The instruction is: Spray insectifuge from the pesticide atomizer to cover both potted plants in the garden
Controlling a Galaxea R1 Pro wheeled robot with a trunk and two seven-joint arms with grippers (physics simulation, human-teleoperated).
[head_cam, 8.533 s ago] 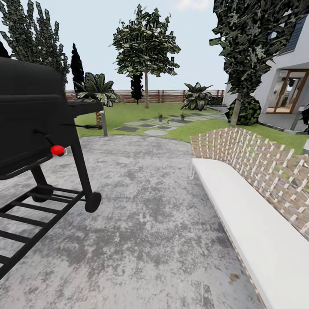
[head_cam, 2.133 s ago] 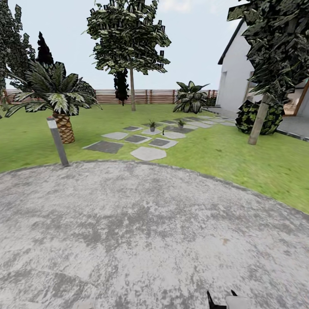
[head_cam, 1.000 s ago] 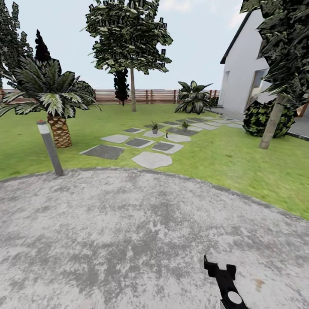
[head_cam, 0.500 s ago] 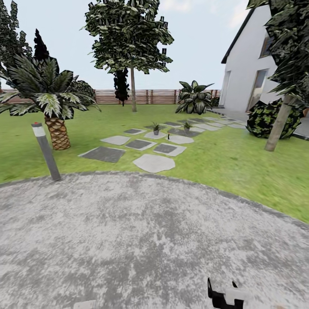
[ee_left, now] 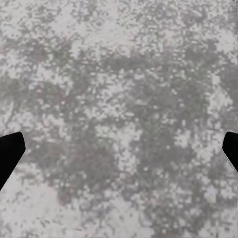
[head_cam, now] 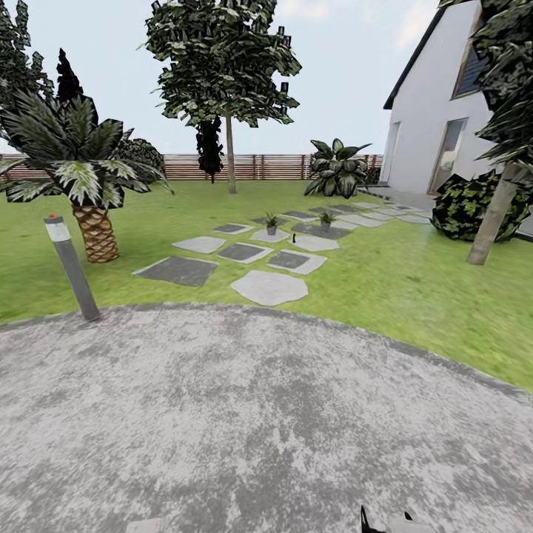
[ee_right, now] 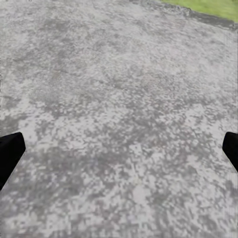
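Nothing is done yet: both claws [ee_left: 119, 148] [ee_right: 119, 148] gape wide and empty over the gravel patio [head_cam: 244, 422], the pesticide atomizer [head_cam: 294, 238] and potted plants [head_cam: 272, 224] [head_cam: 326, 219] untouched beyond it.

Mottled grey concrete paving [head_cam: 244, 414] covers the foreground; its curved edge meets the grass. A grey bollard light [head_cam: 71, 267] with a pale band near its top stands tilted at that edge. Behind it grows a short palm [head_cam: 83, 174]. A tall slim-trunked tree [head_cam: 226, 66] rises farther back. A white house [head_cam: 437, 126] stands to the right, with 1 round dark bush [head_cam: 470, 207] beside a leaning trunk [head_cam: 494, 218].
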